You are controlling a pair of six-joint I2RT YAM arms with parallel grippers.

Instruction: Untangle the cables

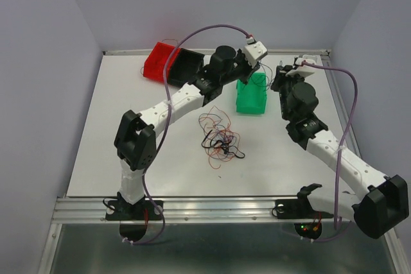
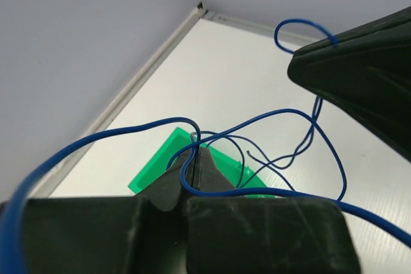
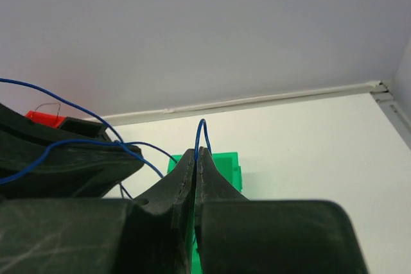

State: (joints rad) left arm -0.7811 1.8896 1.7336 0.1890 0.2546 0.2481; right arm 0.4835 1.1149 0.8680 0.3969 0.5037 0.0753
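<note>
While the left gripper (image 2: 196, 157) and right gripper (image 3: 200, 154) are each clamped on the blue cable (image 2: 289, 110) above the green bin (image 1: 250, 101), part them slowly (its loops could snag); the other cables (image 1: 220, 140) lie tangled on the counter (image 1: 128, 158), well apart.

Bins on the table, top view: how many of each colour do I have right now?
Red bin: 1
Black bin: 1
Green bin: 1
Total: 3 bins
</note>
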